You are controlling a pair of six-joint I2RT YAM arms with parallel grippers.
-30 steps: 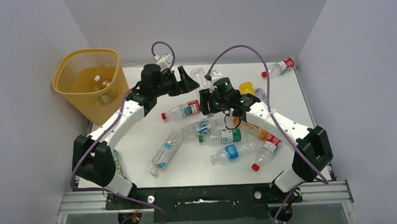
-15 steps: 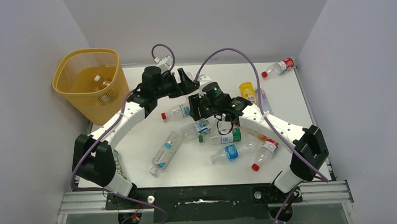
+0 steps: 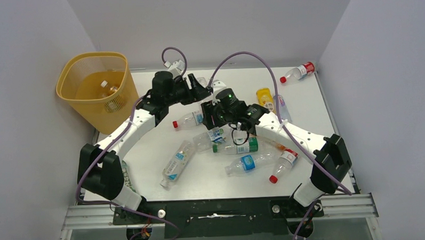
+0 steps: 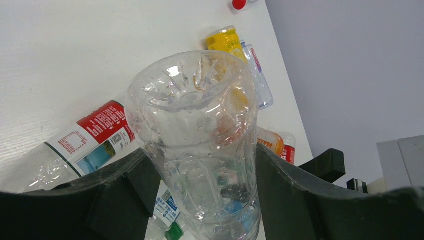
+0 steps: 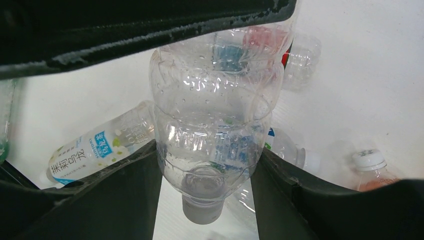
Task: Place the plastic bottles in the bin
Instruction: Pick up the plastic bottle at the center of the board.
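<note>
Now: one bottle, two claws

Nearer, at six o'clock, loose bottles [image 3: 246, 162] are left lying. Mid-table a clear bottle [image 4: 195, 115] is pinched by both the right claw [image 5: 205, 165] and the left claw [image 4: 205, 172], its cap end on the right claw's side. The bin [image 3: 101, 116] lies at nine o'clock, nearer the left claw. A second ago the left jaws were spread.

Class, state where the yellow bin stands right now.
Top view: the yellow bin stands at the table's far-left corner, just left of the left arm.
</note>
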